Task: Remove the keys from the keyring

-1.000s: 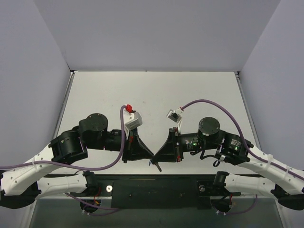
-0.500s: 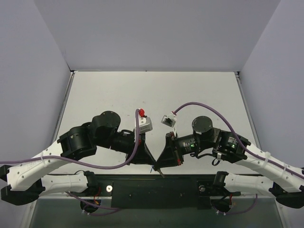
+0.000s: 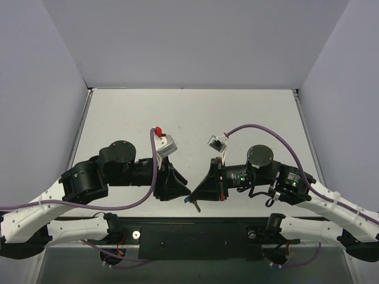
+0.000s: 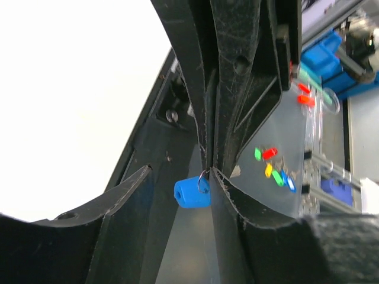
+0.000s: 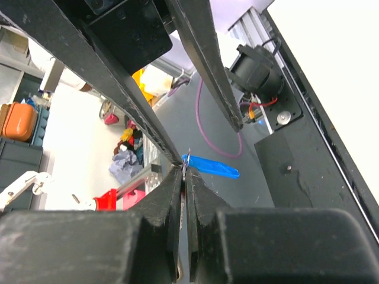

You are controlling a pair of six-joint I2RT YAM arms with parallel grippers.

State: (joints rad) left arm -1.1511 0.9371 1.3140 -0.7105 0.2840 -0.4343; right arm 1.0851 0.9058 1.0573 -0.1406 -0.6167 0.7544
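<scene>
Pinching the keyring [image 4: 192,193] by its thin wire in my closed right gripper [image 5: 184,173] over the near edge of the table [image 3: 249,112], its long axis pointing left into my left gripper [image 4: 180,173], whose jaws stand apart astride it; keys not discernible.

Bright blue plastic keyring [image 4: 191,194] with thin silver ring. Plain black left end effector [image 4: 180,171] and right end effector [image 5: 185,171]. White arms [image 3: 35,210] with black joints, purple cables [image 3: 260,127]. Pale grey tabletop [image 3: 195,112], no pattern. Red plug [image 3: 159,131] on left wrist.
</scene>
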